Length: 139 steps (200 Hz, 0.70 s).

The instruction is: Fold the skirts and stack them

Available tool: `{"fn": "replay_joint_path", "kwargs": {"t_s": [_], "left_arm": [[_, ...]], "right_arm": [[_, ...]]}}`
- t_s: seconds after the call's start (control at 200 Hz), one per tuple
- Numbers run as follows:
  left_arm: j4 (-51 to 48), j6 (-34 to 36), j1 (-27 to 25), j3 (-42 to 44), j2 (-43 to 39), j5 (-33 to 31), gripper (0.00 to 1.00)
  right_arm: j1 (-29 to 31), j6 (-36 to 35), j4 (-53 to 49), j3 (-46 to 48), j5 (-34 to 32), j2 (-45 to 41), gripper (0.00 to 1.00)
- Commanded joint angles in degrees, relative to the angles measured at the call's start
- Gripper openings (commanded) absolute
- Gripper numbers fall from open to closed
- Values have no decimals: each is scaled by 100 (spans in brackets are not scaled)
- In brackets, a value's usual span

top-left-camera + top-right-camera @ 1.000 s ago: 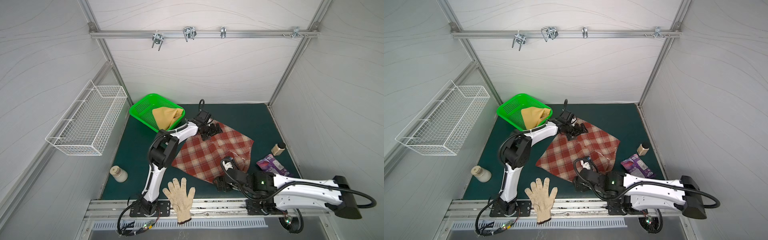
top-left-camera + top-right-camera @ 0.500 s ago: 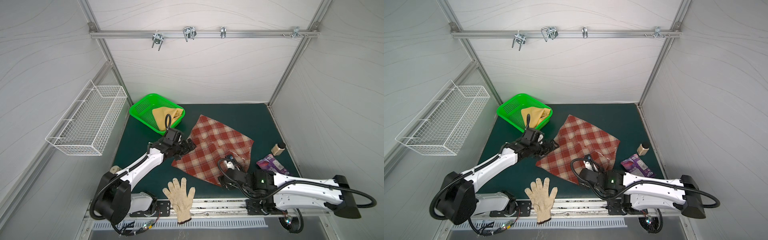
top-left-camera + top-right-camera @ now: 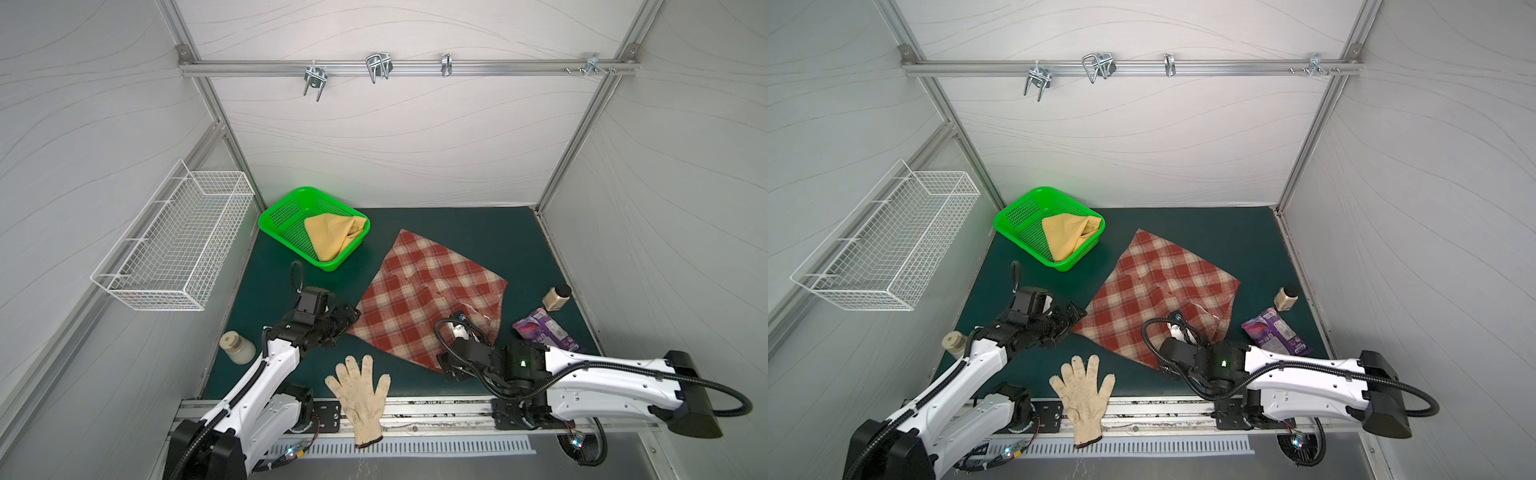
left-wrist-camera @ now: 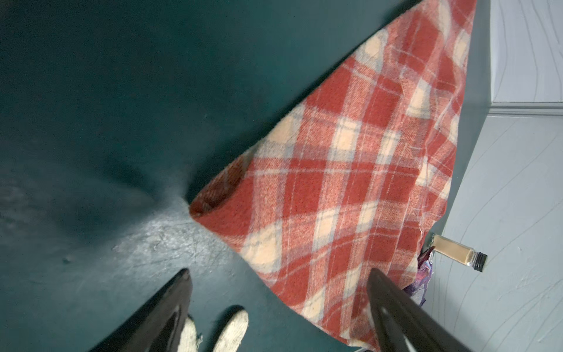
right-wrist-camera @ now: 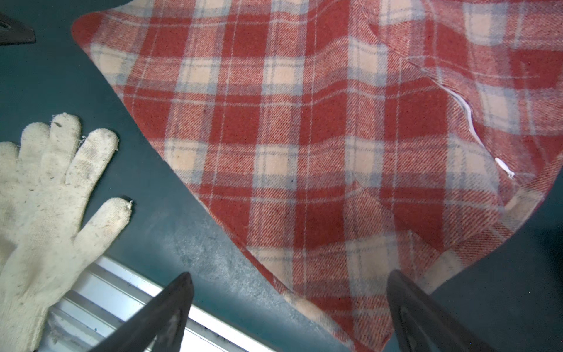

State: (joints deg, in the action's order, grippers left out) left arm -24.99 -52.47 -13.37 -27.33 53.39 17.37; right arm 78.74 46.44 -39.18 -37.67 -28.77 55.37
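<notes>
Plaid skirt [image 3: 424, 299] lies flat as a diamond, mid-surface [image 3: 457, 232], leaning towards the right edge. Its left corner points straight at the left tool [image 3: 349, 318], just ahead of jaws that stand apart and grip nothing (the corner curls up a little, a handy lip). Its front corner sits under the right tool [image 3: 449, 365], jaws spread wide and empty.

Both tools stand at the ends of one slanting hem. I'd pinch both corners and carry the hem towards the far right corner.

Room: bare surface behind the skirt. The glove [image 3: 361, 386] sits close at the front edge, and the jar [image 3: 557, 297] and packet [image 3: 540, 332] crowd the right edge.

Yellow skirt [image 3: 332, 237] is bunched in the basket [image 3: 282, 212] at the far left corner, nearer the left arm.
</notes>
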Motion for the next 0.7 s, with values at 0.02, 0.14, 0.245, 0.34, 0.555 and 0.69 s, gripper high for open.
{"fn": "replay_joint_path", "kwargs": {"t_s": [0.02, 0.14, 0.245, 0.34, 0.555, 0.69], "left_arm": [[317, 26, 44, 132, 212, 98, 87], [645, 35, 53, 301, 440, 116, 83], [883, 50, 68, 384, 672, 162, 81], [1068, 84, 93, 395, 861, 187, 77], [1163, 195, 132, 323, 1190, 224, 63], [1232, 274, 176, 316, 1390, 195, 56]], "right_arm": [[-18, -12, 89, 75, 2, -48, 99], [-21, 2, 181, 119, 60, -19, 99], [-21, 10, 217, 128, 104, 26, 99], [-18, 19, 229, 120, 126, 76, 99], [-23, 50, 246, 153, 162, 107, 98], [-19, 58, 235, 172, 187, 88, 99]]}}
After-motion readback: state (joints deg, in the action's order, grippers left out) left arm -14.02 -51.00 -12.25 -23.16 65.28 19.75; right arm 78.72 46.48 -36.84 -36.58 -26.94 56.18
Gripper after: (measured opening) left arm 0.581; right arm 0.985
